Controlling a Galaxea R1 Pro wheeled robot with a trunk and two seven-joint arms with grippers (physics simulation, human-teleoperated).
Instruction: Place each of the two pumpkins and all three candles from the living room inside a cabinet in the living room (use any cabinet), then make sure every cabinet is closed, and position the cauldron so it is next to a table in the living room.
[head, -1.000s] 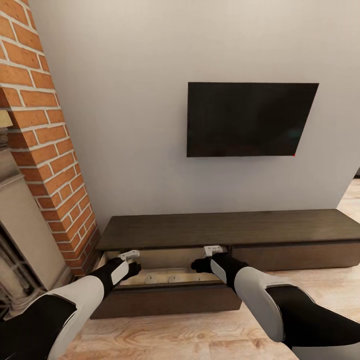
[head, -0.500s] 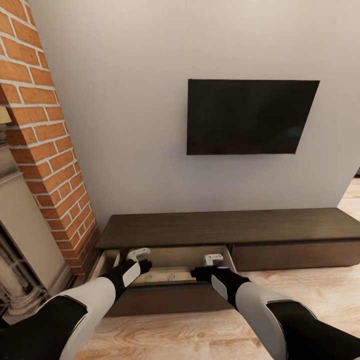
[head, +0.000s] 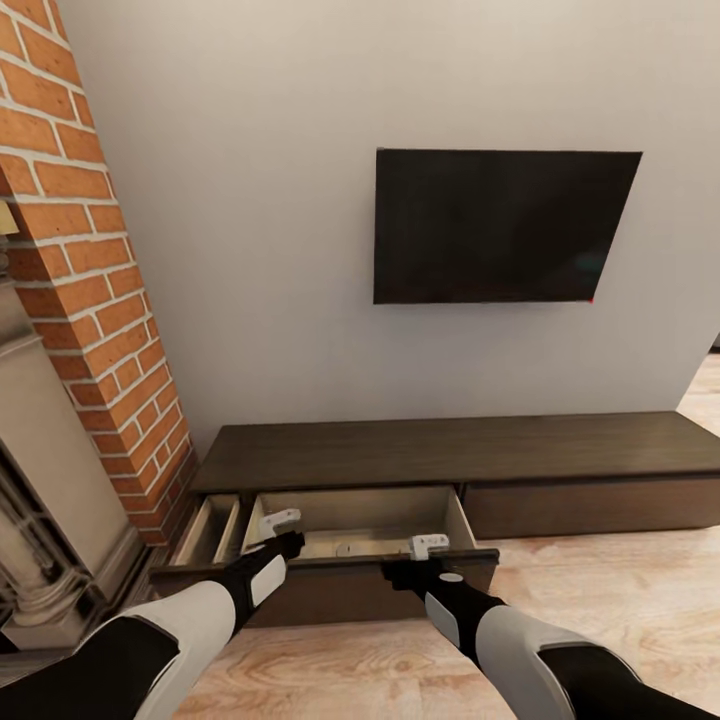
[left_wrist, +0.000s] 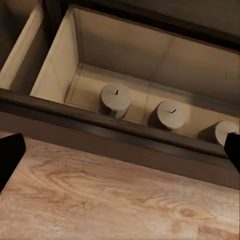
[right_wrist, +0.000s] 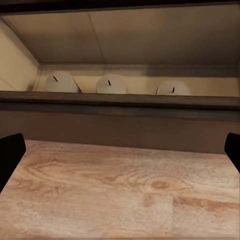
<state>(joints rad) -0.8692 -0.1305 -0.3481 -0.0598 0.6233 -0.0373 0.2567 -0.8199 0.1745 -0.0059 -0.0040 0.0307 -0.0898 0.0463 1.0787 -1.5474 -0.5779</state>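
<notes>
- Candles (left_wrist: 115, 97): three stubby beige cylinders with dark wicks, in a row inside the cabinet (head: 450, 452) drawer.
- Left gripper (left_wrist: 120, 155) and right gripper (right_wrist: 120, 152): fingers spread, before the drawer front, clear of the candles.

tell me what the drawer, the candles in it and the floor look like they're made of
Drawer: pale, matte wood-like boards inside, behind a dark brown front, probably stained wood or veneer.
Candles: beige, matte cylinders with dark wicks, apparently wax.
Floor: light planks with visible grain and knots, so wood or wood-look laminate, slightly satin.
</notes>
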